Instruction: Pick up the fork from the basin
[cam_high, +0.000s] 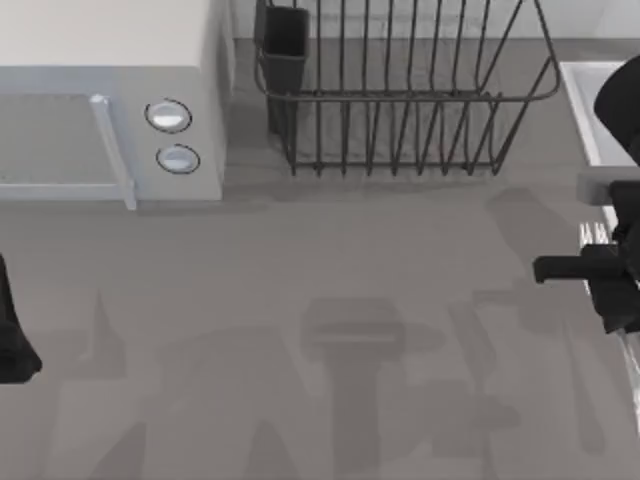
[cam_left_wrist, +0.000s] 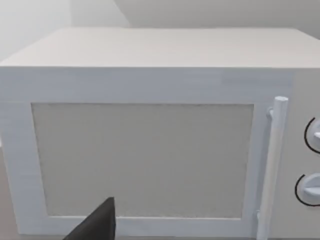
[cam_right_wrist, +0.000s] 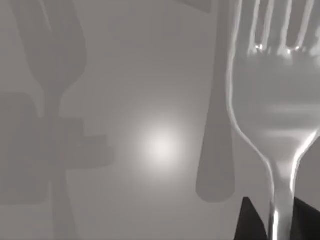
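Observation:
The shiny silver fork (cam_right_wrist: 280, 100) is seen close up in the right wrist view, tines pointing away. My right gripper (cam_right_wrist: 277, 220) is shut on its slim neck, a black finger on either side. Its shadow falls on the pale grey surface beside it, so the fork is lifted clear. From above, the right gripper (cam_high: 615, 295) is at the right edge, with the fork's tines (cam_high: 595, 235) showing beside the pale raised rim of the basin (cam_high: 585, 100). My left gripper (cam_high: 12, 335) is parked at the left edge, with one black fingertip (cam_left_wrist: 97, 225) facing the microwave.
A white microwave (cam_high: 110, 90) with two knobs stands at the back left. A dark wire dish rack (cam_high: 400, 90) with a black cup holder stands at the back middle. Arm shadows lie across the grey table (cam_high: 320, 300).

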